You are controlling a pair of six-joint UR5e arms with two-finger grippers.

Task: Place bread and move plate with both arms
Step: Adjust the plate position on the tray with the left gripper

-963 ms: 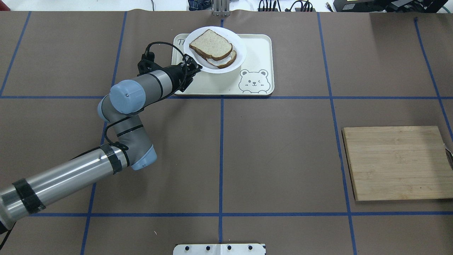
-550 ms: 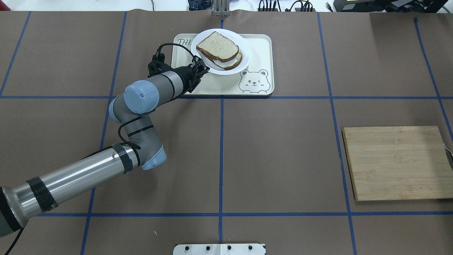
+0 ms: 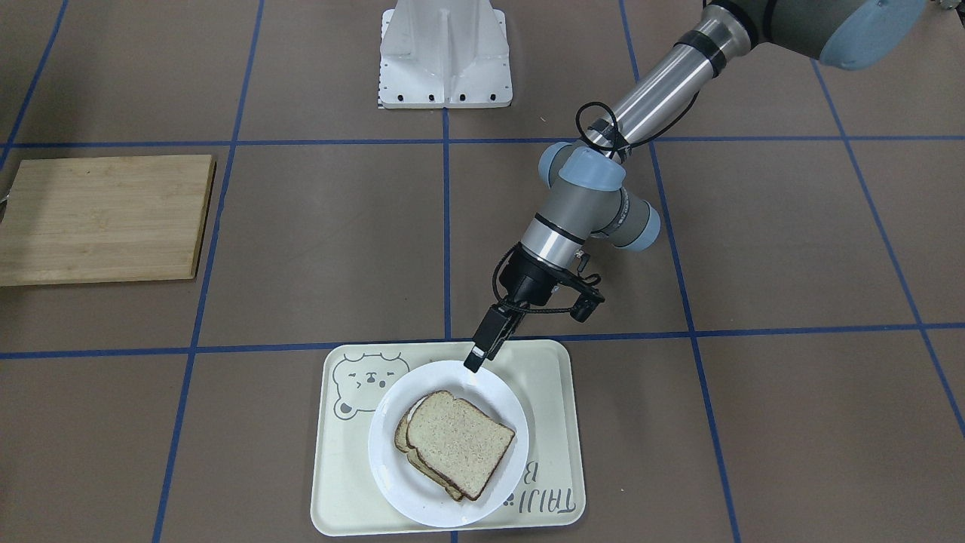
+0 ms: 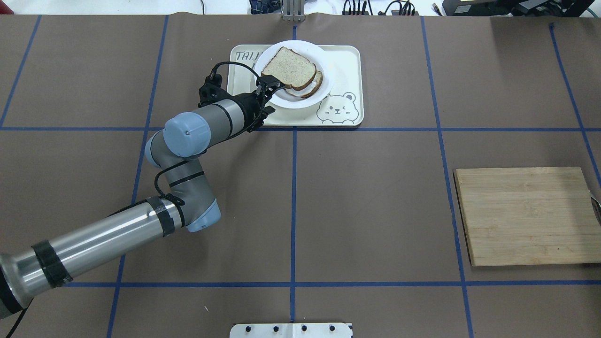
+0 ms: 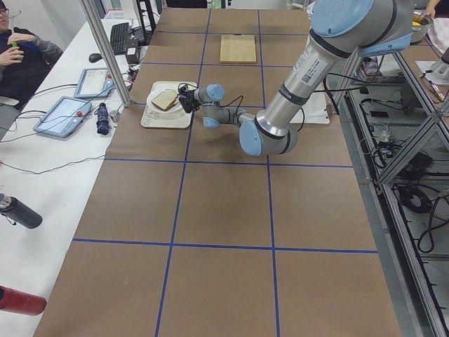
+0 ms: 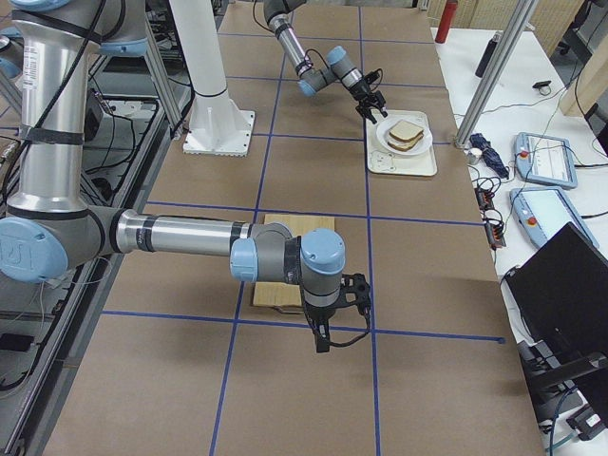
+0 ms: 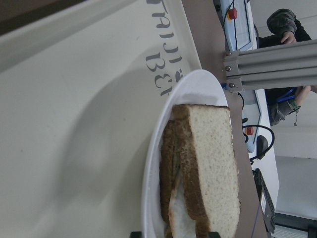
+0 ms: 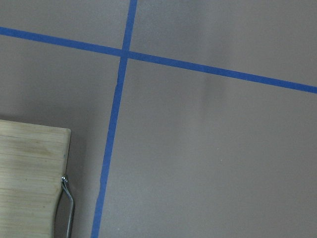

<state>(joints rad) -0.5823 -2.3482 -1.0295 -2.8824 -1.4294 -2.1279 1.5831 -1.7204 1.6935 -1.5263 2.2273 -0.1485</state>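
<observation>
The bread [image 4: 287, 68] lies on top of an egg slice [image 4: 315, 83] on the white plate [image 4: 300, 101], which is over the cream bear tray [image 4: 347, 61]. My left gripper [image 4: 270, 87] is opening at the plate's near-left rim; in the front view it [image 3: 476, 363] meets the plate [image 3: 386, 467] at its robot-side edge. The left wrist view shows the bread [image 7: 213, 163] and the plate rim [image 7: 198, 87] close up, with a shadow on the tray under the plate. My right gripper [image 6: 328, 337] hangs over bare table beside the board; I cannot tell if it is open or shut.
A wooden cutting board [image 4: 526, 216] lies at the right, with a metal handle [image 8: 67, 198] at its edge. The white stand [image 3: 445, 53] is at the robot's base. Operators' tablets and a pole [image 5: 105, 56] stand beyond the tray's far side.
My left gripper has moved right along the tray with the plate and is now opening. The plate and its slices now sit nearer the tray's middle, and the tray's lettering shows.
</observation>
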